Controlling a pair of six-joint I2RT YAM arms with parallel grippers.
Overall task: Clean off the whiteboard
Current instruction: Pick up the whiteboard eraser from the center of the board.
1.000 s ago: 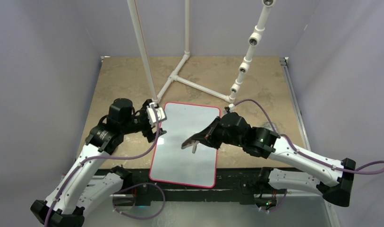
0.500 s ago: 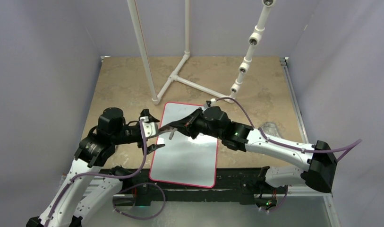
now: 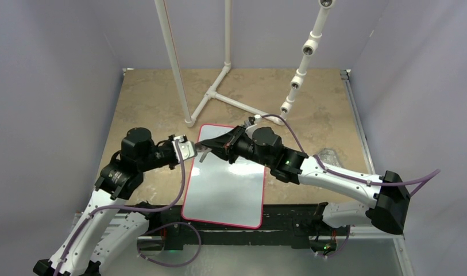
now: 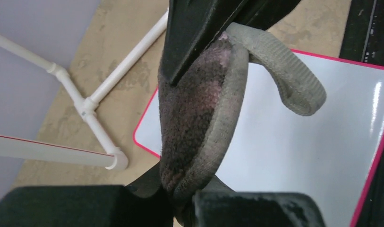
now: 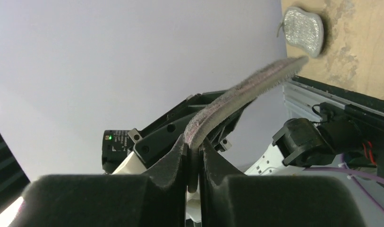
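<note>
Lilac walls close in a mottled tan table, where a white plastic pipe frame stands beyond both claws. The glossy white rectangular whiteboard with a thin red border lies flat under the claws and runs from them toward the arm bases; the claws meet above its far left corner. We see no writing on the parts in view.

The right claw is pinched on one end of a dark fuzzy eraser pad with a grey woven rim and loop. The left claw is clamped on the other end, so both grip it in the air. A small wrinkly silver pad lies on the table, well apart on the right claw's outer side.

We judge this a hand-over of the eraser pad. Next, one claw must let go, and the other must lay the pad flat on the board.
</note>
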